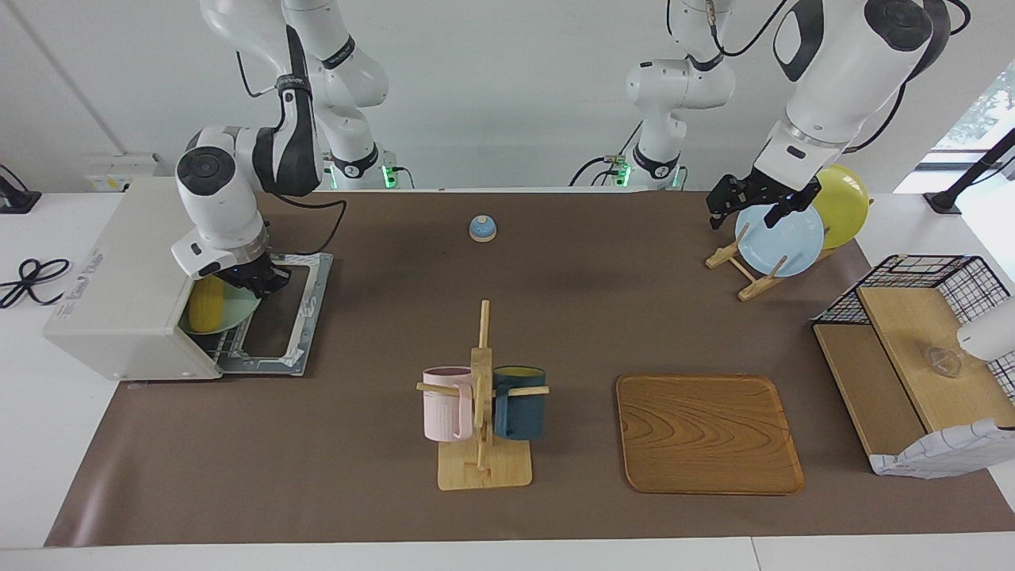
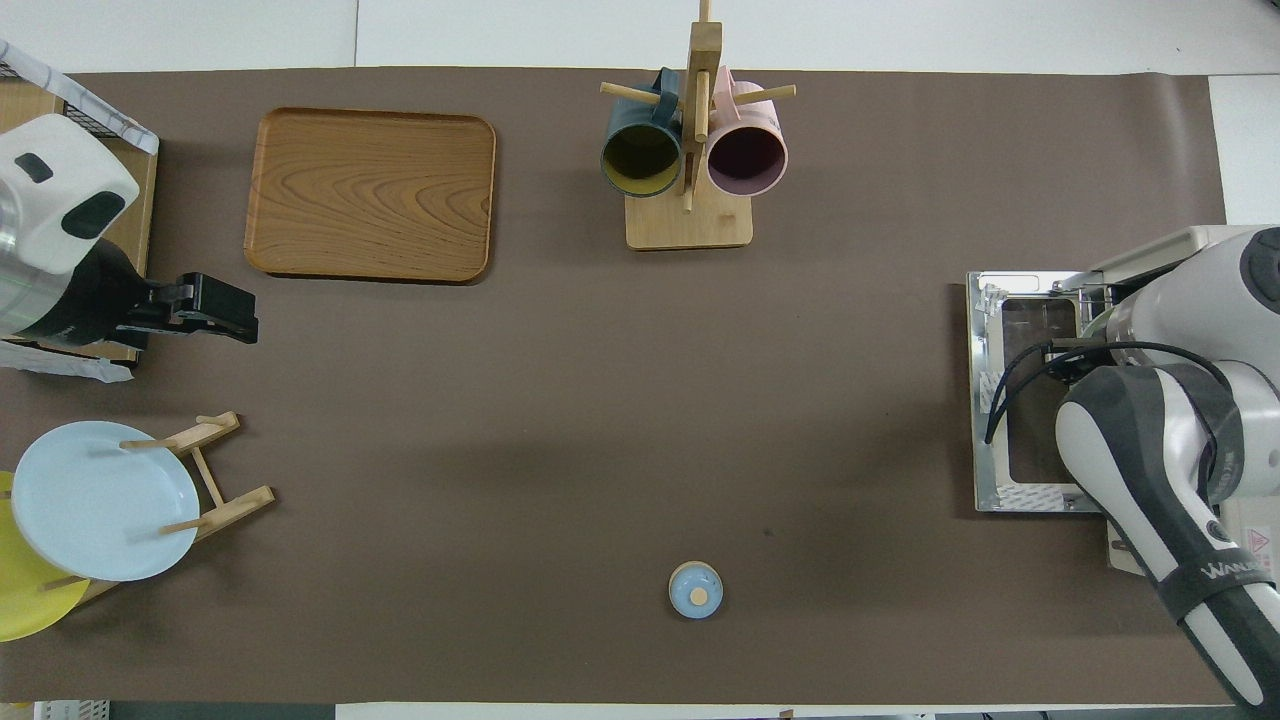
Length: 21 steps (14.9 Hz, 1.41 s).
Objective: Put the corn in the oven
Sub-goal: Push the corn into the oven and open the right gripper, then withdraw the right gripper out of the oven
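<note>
Looking at the right gripper [image 1: 258,284] at the oven [image 1: 119,305] mouth, I cannot tell its fingers' state; the corn [image 1: 206,304] lies inside on a green plate [image 1: 234,315]. The left gripper [image 1: 753,208] waits over the table between the plate rack [image 1: 749,270] and the tray, fingers apart.

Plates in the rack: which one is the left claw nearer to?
The pale blue plate, the front one in the wooden rack; the left claw is off to its side. The yellow plate stands beside it.

You have the oven [image 1: 127,309] at the right arm's end of the table [image 1: 357,476], its door down, the corn [image 1: 206,304] lying inside on a plate [image 1: 234,316]; the mug rack [image 1: 482,396] stands beside the tray [image 1: 706,432], farther from the robots than the bell [image 1: 483,228]
</note>
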Motion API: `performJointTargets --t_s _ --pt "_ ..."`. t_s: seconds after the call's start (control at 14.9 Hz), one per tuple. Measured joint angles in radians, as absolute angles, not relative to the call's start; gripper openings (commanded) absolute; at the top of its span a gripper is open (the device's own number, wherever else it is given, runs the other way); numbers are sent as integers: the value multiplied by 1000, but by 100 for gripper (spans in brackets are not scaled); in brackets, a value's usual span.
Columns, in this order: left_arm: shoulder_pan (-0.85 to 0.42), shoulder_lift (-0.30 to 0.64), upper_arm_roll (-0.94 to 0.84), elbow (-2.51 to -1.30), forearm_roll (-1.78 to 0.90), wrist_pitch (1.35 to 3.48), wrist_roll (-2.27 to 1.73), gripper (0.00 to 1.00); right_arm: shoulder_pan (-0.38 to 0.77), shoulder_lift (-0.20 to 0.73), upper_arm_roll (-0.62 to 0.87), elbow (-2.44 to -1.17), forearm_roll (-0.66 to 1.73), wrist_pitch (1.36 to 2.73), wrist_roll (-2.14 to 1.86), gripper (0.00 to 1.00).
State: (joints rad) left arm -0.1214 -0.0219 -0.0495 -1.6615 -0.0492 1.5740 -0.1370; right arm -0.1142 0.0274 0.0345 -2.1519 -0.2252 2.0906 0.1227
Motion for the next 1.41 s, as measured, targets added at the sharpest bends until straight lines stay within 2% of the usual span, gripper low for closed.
performJointTargets --t_s 0.07,0.47,0.54,0.6,0.67,0.94,1.21,1.41 --pt "-121 -22 -49 -1661 -49 1574 -137 100 -116 27 34 -2152 -222 2091 123 47" --pt "-121 -22 -49 -1661 -49 1574 -137 100 -97 25 45 -2113 -190 2044 123 54" --pt "-121 -22 -49 -1661 -49 1574 -137 100 -87 24 48 -2090 -179 2022 123 50" --pt "-121 -22 -49 -1661 -49 1574 -137 100 -75 24 48 -2069 -174 2004 123 22" --pt "-121 -22 -49 -1661 -49 1574 -137 100 -60 24 49 -2051 -164 1995 125 0" --pt "-121 -22 -49 -1661 -49 1574 -137 100 -16 26 53 -2052 -98 2002 170 0" --pt "-121 -22 -49 -1661 -49 1574 -137 100 53 37 57 -2151 -96 2088 210 0" --pt "-121 -22 -49 -1661 -49 1574 -137 100 59 70 57 -2188 -96 2152 144 0"
